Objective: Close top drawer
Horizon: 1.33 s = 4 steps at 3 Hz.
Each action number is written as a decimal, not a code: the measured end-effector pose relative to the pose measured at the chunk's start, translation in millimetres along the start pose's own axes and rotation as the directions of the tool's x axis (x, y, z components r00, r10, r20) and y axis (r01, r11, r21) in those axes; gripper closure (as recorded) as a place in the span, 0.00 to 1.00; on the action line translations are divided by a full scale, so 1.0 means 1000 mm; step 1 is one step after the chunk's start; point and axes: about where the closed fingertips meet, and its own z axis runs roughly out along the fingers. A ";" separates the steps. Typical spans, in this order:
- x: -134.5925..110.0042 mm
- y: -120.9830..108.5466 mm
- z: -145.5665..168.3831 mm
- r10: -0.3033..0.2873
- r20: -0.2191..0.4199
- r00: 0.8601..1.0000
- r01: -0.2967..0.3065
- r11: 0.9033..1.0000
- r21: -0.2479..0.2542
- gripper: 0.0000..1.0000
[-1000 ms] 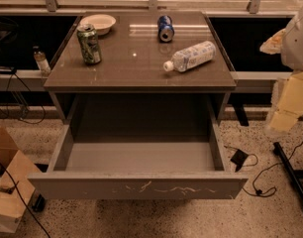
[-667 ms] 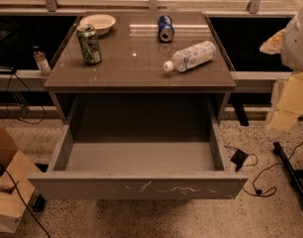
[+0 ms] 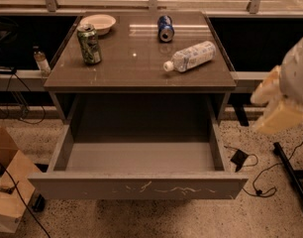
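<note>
The top drawer (image 3: 136,186) is pulled wide open below the tabletop. Its grey front panel has no handle and bears pale squiggly scratches near the middle. Its inside (image 3: 141,156) looks bare. My gripper (image 3: 279,114) shows as a pale blurred shape at the right edge. It hangs to the right of the drawer's right side, apart from it, at about the height of the cabinet opening.
On the grey tabletop (image 3: 136,68) stand a green can (image 3: 89,44) and a white bowl (image 3: 98,23), with a blue can (image 3: 165,28) and a clear bottle (image 3: 190,56) lying down. A cardboard box (image 3: 7,192) sits at the left. Cables (image 3: 260,182) lie on the floor at the right.
The pale arm and gripper at the right edge have shifted slightly lower. The drawer stays open at the same extent and the tabletop objects have not moved.
</note>
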 end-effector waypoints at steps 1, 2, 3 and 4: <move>0.028 0.031 0.037 0.038 0.003 0.999 -0.038 0.998 -0.054 0.76; 0.032 0.036 0.043 0.043 -0.004 0.999 -0.043 0.997 -0.066 0.98; 0.031 0.037 0.043 0.038 -0.017 0.999 -0.038 0.997 -0.060 1.00; 0.032 0.059 0.098 0.071 -0.045 0.996 -0.077 0.985 -0.156 1.00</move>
